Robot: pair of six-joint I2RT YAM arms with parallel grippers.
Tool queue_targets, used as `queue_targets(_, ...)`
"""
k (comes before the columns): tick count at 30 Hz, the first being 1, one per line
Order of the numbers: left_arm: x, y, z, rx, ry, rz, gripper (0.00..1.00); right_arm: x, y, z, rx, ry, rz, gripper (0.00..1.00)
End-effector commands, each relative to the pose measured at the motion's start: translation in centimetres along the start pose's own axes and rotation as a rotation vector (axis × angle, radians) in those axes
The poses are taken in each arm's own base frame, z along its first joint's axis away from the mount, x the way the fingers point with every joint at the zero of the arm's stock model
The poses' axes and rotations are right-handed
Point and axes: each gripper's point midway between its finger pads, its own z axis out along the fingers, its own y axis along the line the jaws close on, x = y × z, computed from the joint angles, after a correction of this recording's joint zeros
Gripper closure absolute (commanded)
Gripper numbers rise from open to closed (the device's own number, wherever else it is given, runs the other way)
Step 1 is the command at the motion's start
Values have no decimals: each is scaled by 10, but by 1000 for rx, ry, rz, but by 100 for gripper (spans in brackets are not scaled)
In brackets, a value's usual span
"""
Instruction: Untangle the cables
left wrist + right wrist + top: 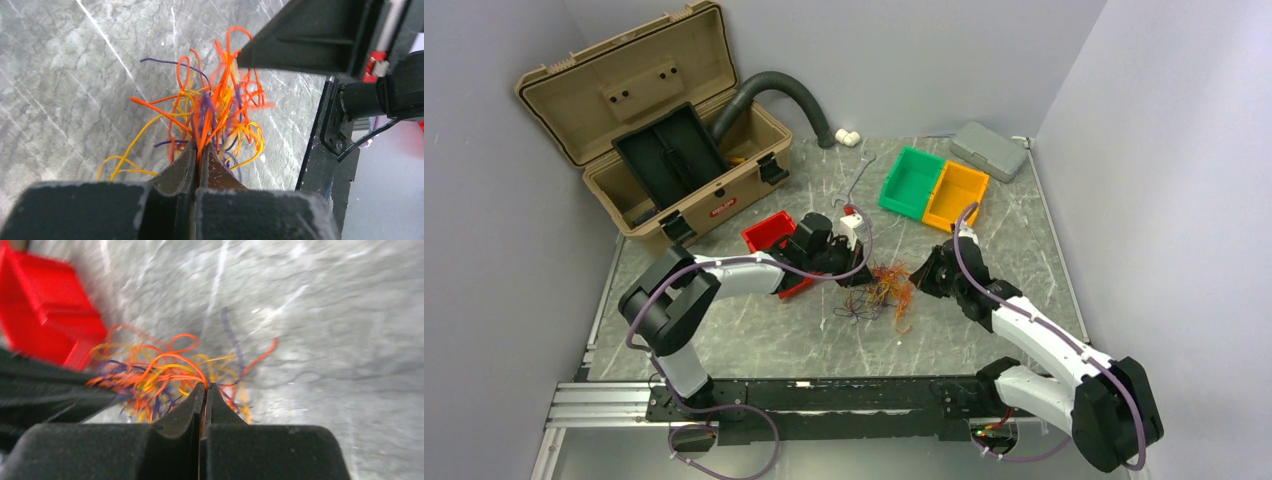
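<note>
Where the grey worktop (754, 340) reaches its far left corner, a tan case (654, 120) stands with its lid open. A green bin (911, 180) and an orange bin (956, 193) sit touching side by side near the far edge, toward the right. A red bin (769, 235) lies left of centre. At the middle of the worktop the cables (886, 290) form a loose knot of orange, yellow and dark strands, between both tools. The left tool (199, 150) is pinched tight on orange strands of the knot. The right tool (205, 387), in a blurred view, seems likewise clamped on an orange strand.
</note>
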Motion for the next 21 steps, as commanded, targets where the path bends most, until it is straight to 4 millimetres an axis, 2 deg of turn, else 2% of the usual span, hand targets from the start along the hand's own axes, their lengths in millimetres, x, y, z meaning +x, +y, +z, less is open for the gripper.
queue_targets(1,-9,14,-16,-82,-28,43,100,-21,-74,-10,441,-102,49,99)
queue_targets(3,-9,10,-17,-62,-25,61,100,-19,-60,-2,363,-46,-29,93)
queue_targets(4,-8,10,-18,-65,-24,66,100,-17,-48,2,296,-20,-58,86)
queue_targets(8,-7,10,-22,-75,-22,80,100,-11,-3,4,7,-19,-102,49)
queue_targets(10,-7,9,-22,-70,-22,85,100,-15,9,0,-73,-59,-108,36)
queue_targets(12,-8,8,-23,-68,-25,85,100,-17,22,-5,-142,-70,-133,33)
queue_targets(16,-7,8,-21,-62,-19,74,100,-12,42,-8,-254,-38,-179,34)
queue_targets(21,-6,9,-18,-57,-11,66,100,0,49,-3,-294,-8,-181,35)
